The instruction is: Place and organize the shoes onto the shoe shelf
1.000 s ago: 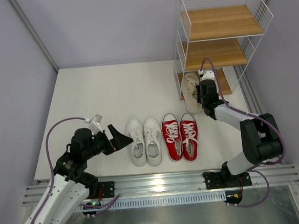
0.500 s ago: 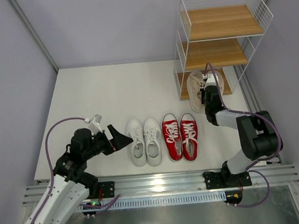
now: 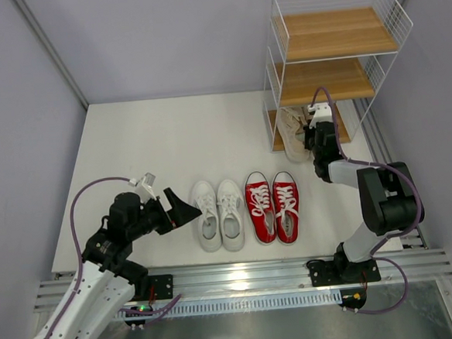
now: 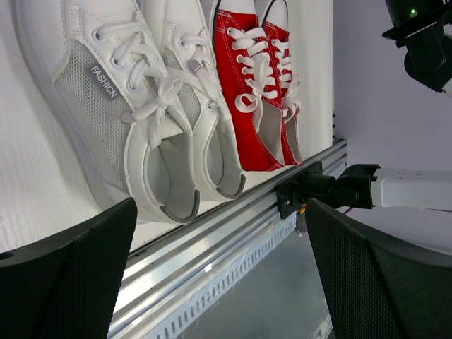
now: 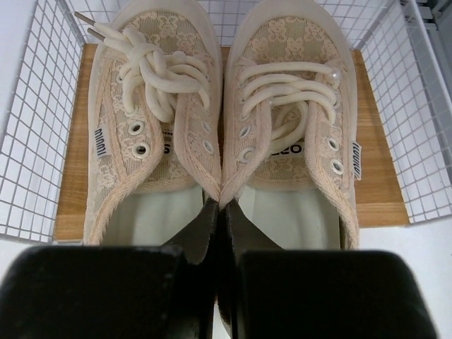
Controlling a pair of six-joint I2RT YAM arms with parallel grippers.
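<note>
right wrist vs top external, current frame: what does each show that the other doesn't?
Right wrist only: the right end effector is shut and pinches the inner collars of the beige pair together. It also shows lace knots, side labels, and the toes over the bottom board between the mesh walls.
Top external only: the white pair and red pair side by side on the table, the open left end effector beside the white pair, and the two upper boards of the shoe shelf.
Both: the beige pair at the shelf's lowest tier, right end effector on it.
</note>
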